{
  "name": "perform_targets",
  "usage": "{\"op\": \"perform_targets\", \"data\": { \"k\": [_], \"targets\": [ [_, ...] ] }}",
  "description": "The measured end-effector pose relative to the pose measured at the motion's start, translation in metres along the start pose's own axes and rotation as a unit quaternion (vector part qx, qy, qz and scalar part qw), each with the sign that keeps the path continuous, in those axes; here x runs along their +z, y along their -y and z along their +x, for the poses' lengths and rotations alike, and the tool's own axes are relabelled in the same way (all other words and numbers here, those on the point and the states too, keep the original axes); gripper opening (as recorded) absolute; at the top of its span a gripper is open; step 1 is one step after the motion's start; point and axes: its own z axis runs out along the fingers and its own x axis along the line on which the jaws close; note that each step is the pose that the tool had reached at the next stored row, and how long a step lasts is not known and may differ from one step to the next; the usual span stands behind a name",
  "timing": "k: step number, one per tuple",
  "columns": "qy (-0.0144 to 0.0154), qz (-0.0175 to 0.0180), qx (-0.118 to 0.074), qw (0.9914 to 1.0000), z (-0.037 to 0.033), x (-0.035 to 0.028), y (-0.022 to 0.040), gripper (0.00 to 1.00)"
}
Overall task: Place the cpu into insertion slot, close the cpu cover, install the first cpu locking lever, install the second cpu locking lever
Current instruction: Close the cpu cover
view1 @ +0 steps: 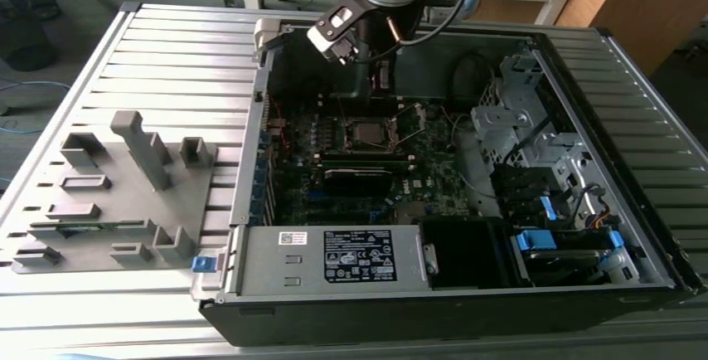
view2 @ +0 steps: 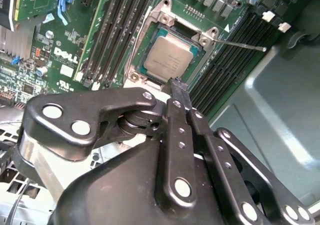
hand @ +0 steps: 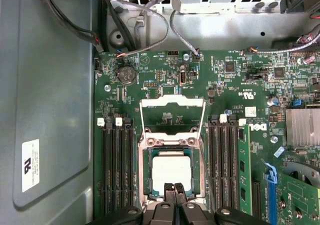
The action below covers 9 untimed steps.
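**cpu**: lies flat in the socket, silvery face up, edges square to the rim.

**Cover**: stands swung open past the socket's far edge, not yet down.

**Gripper**: fingers pinched together, holding nothing, tips just beside the cpu's near edge.

**Step in hand (my judgement):** closing the cover. To do it well:
- keep the fingers narrow and off the chip face
- press on the frame's free cross-bar, not its thin sides
- bring it down evenly so the cpu is not nudged

**Views:**
- The first wrist view shows the raised cover whole.
- The second wrist view shows a thin lever rod jutting free beside the socket.
- The exterior view shows the computer case on the slatted desk, with a grey parts rack at 9 o'clock of the case and the arm at 12 o'clock of the socket.
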Motion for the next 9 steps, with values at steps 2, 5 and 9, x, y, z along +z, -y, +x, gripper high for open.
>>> {"op": "perform_targets", "data": {
  "k": [2, 5, 9],
  "targets": [
    [-0.0001, 0.0, 0.0, 1.0, 0.0001, 0.0001, -0.002, 0.11],
    [0.0, 0.0, 0.0, 1.0, 0.0002, 0.0003, -0.0055, 0.11],
    [-0.0001, -0.0001, 0.0, 1.0, 0.0002, 0.0005, -0.0085, 0.11]
  ]
}}
